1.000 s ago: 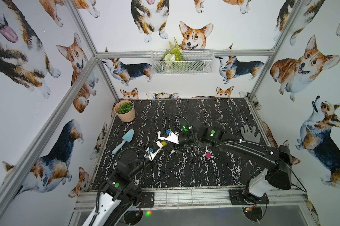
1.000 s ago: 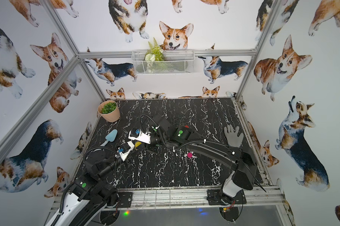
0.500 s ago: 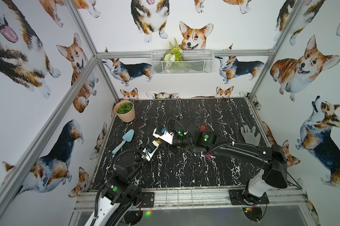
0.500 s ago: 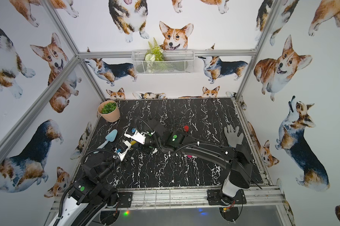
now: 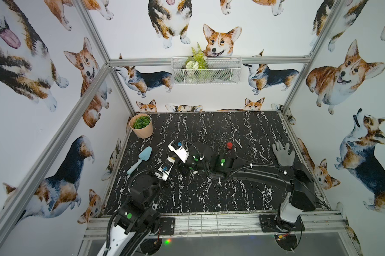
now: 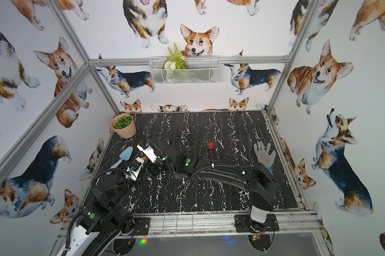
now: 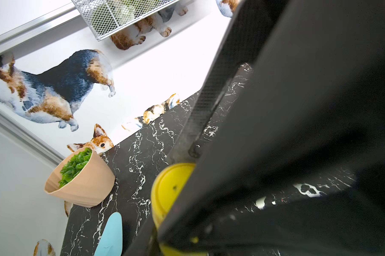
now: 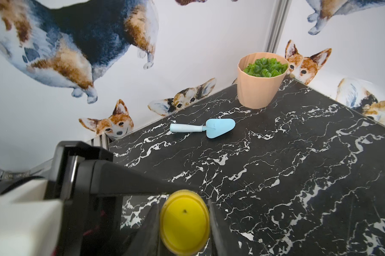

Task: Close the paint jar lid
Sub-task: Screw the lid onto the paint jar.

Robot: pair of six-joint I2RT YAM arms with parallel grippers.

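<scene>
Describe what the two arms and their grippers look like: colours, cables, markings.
Both are black with a white segment near the base: left arm, right arm. Each carries round green stickers, looping black corrugated cable and a white wrist camera block with a blue connector. White zip ties bind the right arm's cable. The left gripper and right gripper have plain black fingers.
</scene>
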